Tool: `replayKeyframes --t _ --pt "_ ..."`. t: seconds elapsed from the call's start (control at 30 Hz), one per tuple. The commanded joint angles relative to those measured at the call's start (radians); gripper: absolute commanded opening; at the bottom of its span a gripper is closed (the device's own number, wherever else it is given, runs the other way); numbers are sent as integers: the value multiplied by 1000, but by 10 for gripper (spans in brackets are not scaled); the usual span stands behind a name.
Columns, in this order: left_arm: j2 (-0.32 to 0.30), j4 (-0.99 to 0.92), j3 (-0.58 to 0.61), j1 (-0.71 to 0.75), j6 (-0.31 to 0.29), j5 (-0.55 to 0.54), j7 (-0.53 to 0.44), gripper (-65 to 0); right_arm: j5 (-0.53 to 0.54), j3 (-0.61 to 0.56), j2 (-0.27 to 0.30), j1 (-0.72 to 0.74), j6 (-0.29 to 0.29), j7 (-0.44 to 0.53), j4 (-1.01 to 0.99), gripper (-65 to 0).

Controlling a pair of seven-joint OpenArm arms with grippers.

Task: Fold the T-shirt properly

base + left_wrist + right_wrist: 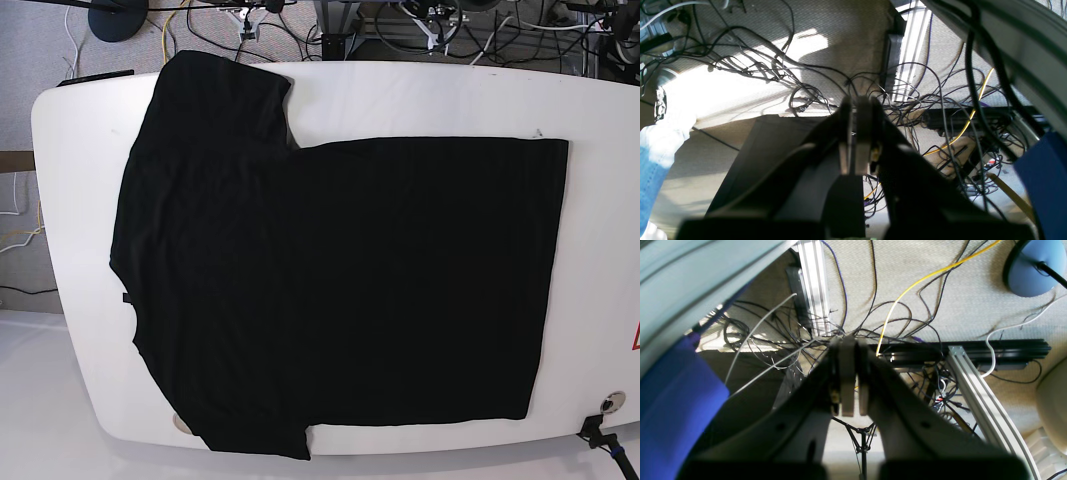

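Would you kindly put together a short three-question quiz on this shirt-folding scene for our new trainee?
1. True or false: the T-shirt is already folded in half.
2. Multiple choice: in the base view, the neck opening faces which edge? A. left B. right C. top
3. Short answer: in what state are the left hand and the right hand, and does either hold cloth?

Key
1. False: it lies spread flat on the white table, both sleeves out.
2. A: the collar is at the left, the hem at the right.
3. Both shut; neither holds anything. Both wrist views show cables and floor beyond the fingertips.
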Motion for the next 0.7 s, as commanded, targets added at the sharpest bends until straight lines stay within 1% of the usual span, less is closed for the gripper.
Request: replayKeyframes --t 0.0,0.17,0.3,0.33,0.43,0.67 --pt "-19 45 -2 27 -4 2 7 -650 1 1 4 -11 1 -4 2 -647" --pt "-78 215 7 152 -8 -20 21 -650 8 7 19 -58 2 -4 9 -647" --pt "-134 371 12 272 -14 -45 23 -645 11 6 59 -131 6 -5 49 -648" --pt "-90 317 4 229 -9 -31 25 -638 12 2 27 -95 6 3 69 -641" --pt "-84 315 4 222 -9 -26 25 -636 12 2 27 -94 6 -4 108 -641" --pt "-83 315 4 222 -9 -26 25 -636 9 2 17 -98 6 -6 109 -641"
